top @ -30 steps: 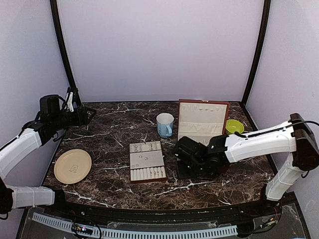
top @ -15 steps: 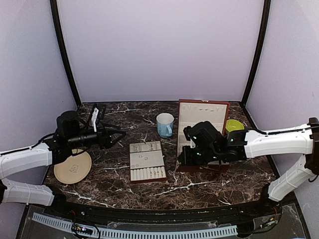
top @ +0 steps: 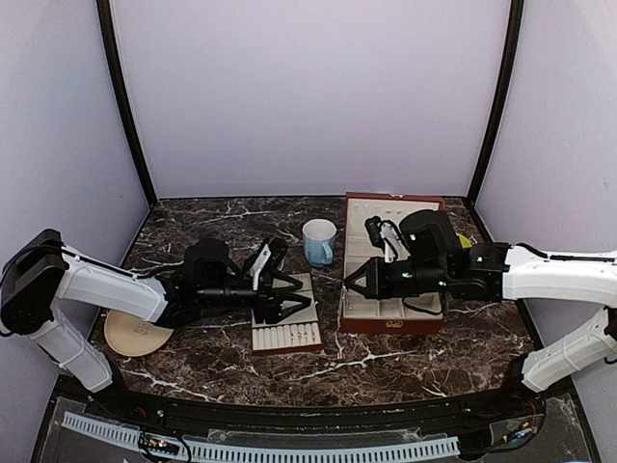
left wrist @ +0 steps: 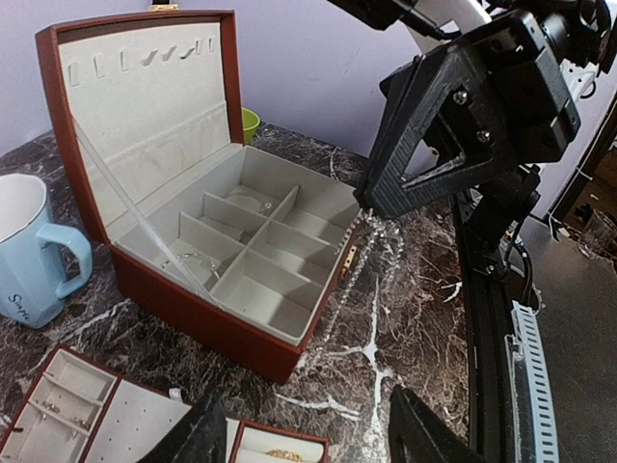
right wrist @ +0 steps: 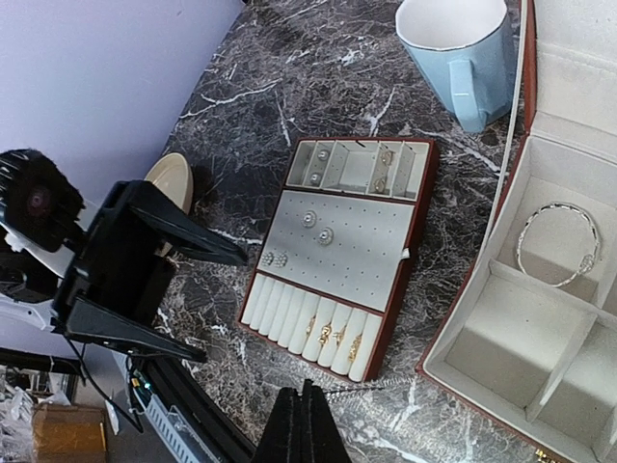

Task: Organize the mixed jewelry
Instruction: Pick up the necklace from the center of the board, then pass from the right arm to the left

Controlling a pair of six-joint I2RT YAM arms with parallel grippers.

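Your right gripper [left wrist: 369,209] is pinched closed on the fine chain [left wrist: 339,289], which dangles in front of the open box [left wrist: 207,318]. The chain's lower end is hard to trace against the marble. Your left gripper [right wrist: 222,307] hovers spread with nothing between its jaws at the left side of the slotted tray [right wrist: 362,256], covering part of it from above. A bangle [right wrist: 554,241] lies in one box compartment, and studs [right wrist: 316,226] sit on the tray.

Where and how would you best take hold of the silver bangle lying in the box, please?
Probably from straight above, one finger inside the bangle and one outside, pinching the thin wire: it lies flat on the box lining, walled in.
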